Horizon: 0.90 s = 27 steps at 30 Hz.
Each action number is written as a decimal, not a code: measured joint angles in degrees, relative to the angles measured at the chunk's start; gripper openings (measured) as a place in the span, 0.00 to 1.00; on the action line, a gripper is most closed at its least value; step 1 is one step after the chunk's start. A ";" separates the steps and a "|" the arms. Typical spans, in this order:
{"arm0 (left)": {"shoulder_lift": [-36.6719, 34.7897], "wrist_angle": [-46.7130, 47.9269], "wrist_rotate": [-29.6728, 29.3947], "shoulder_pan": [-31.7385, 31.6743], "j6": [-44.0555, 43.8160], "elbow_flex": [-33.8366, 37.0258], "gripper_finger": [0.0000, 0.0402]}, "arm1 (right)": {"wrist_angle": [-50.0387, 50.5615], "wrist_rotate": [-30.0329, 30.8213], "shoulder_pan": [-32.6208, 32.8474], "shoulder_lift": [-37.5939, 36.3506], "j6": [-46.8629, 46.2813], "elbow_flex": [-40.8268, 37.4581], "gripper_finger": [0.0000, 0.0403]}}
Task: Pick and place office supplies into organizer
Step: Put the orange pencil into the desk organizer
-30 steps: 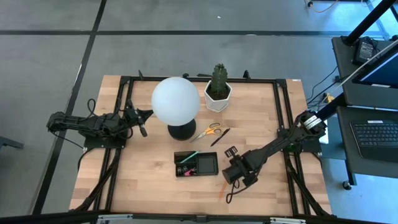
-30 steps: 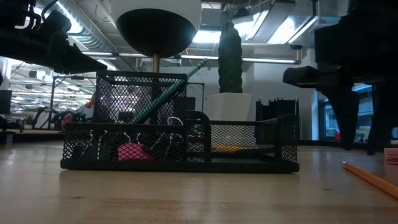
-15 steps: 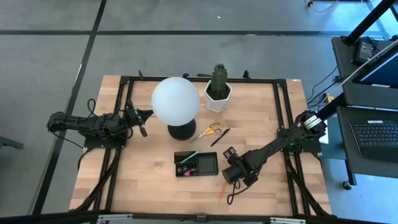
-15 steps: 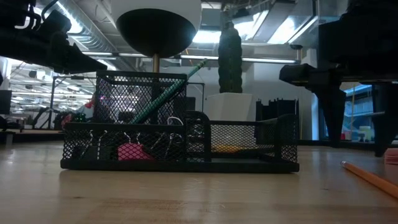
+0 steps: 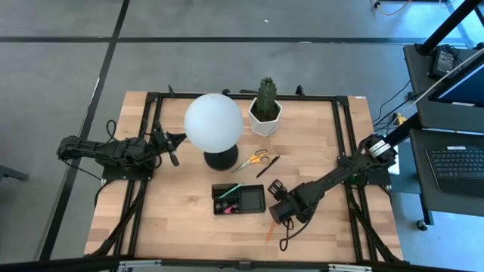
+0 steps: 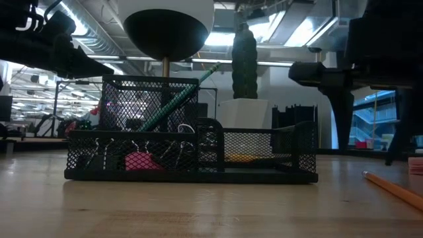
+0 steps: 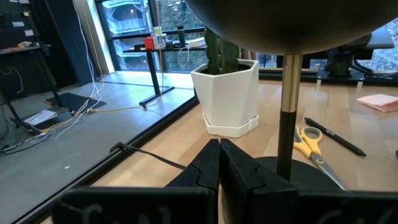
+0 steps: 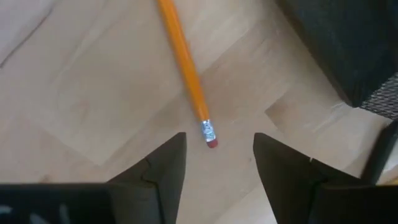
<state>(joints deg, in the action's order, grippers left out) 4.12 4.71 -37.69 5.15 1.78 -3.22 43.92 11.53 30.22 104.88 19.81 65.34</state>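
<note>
Right gripper (image 8: 216, 163) jaws apart, over eraser end of orange pencil (image 8: 184, 71) lying on desk (image 5: 318, 143) just right of organizer (image 5: 238, 199). Left gripper (image 7: 219, 163) closed, empty, beside lamp (image 5: 214, 122).

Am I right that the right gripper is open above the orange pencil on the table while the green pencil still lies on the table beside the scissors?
Not quite: the green pencil already stands slanted in the organizer, as the low view shows. The rest holds: the right gripper is open above the orange pencil, and the scissors lie on the table.
</note>
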 joint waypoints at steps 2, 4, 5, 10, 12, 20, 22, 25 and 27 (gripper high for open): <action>0.01 0.00 0.00 -0.01 -0.01 0.00 0.01 | 0.03 -0.02 0.00 0.82 0.01 0.00 0.47; 0.01 0.00 0.00 0.00 -0.04 0.00 0.01 | 0.26 -0.02 0.00 1.71 0.20 0.00 0.47; 0.00 0.01 -0.02 -0.01 -0.04 0.00 0.01 | 0.22 -0.02 -0.02 2.04 0.27 0.00 0.47; 0.02 0.00 0.00 0.00 -0.13 0.00 0.01 | 0.37 -0.14 -0.52 2.65 1.64 0.00 0.47; 0.02 0.02 -0.02 -0.02 -0.13 0.00 0.01 | 0.42 -0.20 -0.88 2.65 1.75 0.00 0.47; 0.00 0.00 0.00 -0.02 -0.13 0.00 0.01 | -1.45 -1.21 -1.62 2.29 3.19 -2.30 0.45; 0.01 0.00 -0.01 -0.01 -0.13 0.00 0.01 | -2.75 -1.97 -1.72 2.21 3.19 -3.54 0.43; 0.00 0.00 -0.02 0.00 -0.13 0.00 0.01 | -3.84 -2.70 -1.70 2.21 3.37 -3.97 0.39; 0.02 0.02 -0.02 0.00 -0.13 0.00 0.01 | -4.38 -3.12 -1.73 2.21 4.44 -4.11 0.37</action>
<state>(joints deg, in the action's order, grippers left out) 4.14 4.73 -37.71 5.15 1.65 -3.22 39.54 8.41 28.49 107.09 24.26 61.23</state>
